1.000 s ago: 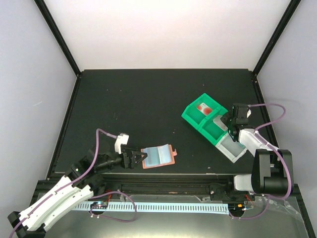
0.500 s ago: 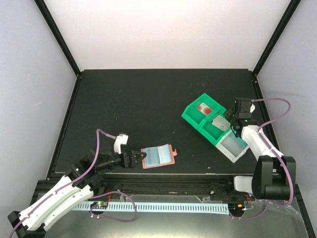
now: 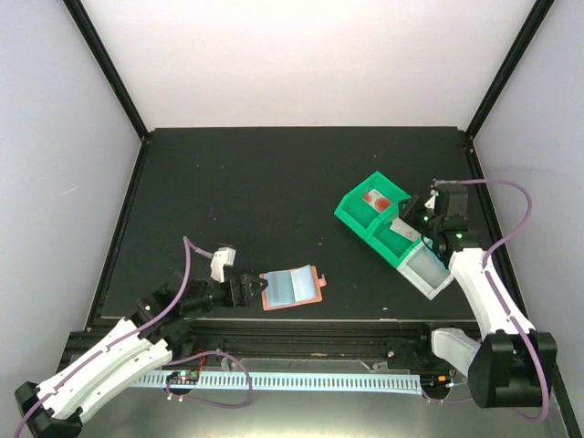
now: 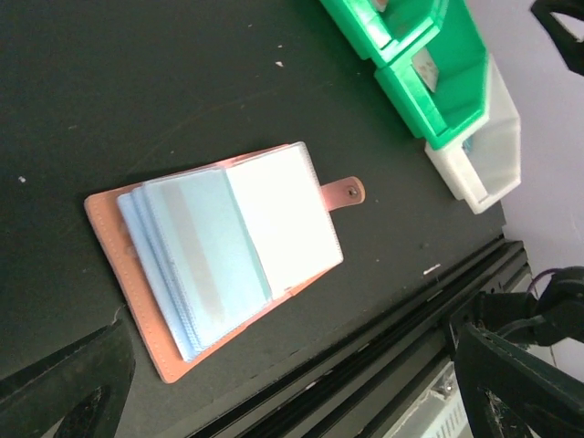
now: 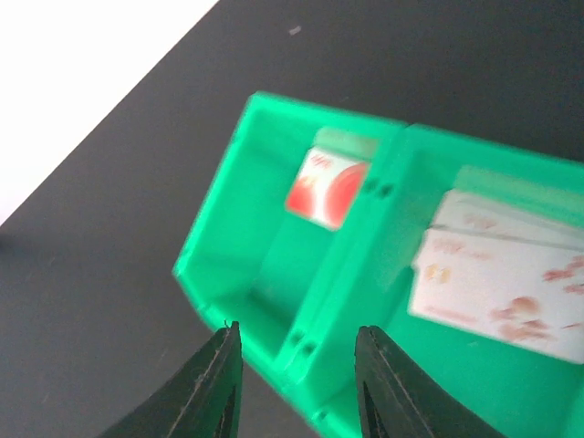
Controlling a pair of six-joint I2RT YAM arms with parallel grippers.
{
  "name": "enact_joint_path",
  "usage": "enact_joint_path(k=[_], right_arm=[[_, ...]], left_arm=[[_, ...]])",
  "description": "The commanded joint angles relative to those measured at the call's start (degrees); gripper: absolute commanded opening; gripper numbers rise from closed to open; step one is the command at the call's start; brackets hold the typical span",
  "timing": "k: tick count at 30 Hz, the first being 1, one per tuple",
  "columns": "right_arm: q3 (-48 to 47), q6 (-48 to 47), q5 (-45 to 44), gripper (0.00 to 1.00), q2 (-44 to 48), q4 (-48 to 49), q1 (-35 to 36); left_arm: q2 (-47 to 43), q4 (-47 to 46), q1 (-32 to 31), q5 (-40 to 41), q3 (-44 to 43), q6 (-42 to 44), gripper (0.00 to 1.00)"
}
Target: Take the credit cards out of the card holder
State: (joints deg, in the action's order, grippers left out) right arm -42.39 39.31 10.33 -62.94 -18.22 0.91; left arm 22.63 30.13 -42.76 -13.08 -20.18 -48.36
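Open card holder (image 4: 219, 255) lies at the worktop's (image 3: 274, 182) near edge, left of centre; the left gripper (image 3: 251, 290), spread wide, sits just beside it. The right gripper (image 5: 297, 330), parted and empty, hangs over the bin (image 5: 228, 265) at right. The striped card (image 4: 193, 260) is probably thin, stiff and slick: pinch one edge.

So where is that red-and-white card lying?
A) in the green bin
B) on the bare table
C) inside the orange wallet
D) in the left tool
A: the right wrist view shows the red-and-white card inside the green bin, in its end compartment.
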Motion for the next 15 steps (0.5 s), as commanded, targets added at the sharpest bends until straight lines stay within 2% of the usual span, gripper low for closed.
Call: enact_joint_path(k=[1,7,11,15], right_arm=[[1.6,-4.8,8.5,0.34,4.1,-1.8,4.1],[5.1,-3.5,10.9,0.34,8.6,-1.6,12.6],[8.1,0.8,8.9,0.33,10.0,1.5,21.8],[9.6,4.7,5.9,0.33,7.7,4.8,32.0]], left_arm=[[1.3,0.4,0.1,2.2,1.0,-3.1,0.97],[2.5,-4.8,0.1,0.5,3.7,-5.9,0.94],[2.5,-10.2,0.1,-1.8,6.3,-8.0,0.93],[2.3,-12.8,0.1,-2.5,7.6,-8.9,0.93]])
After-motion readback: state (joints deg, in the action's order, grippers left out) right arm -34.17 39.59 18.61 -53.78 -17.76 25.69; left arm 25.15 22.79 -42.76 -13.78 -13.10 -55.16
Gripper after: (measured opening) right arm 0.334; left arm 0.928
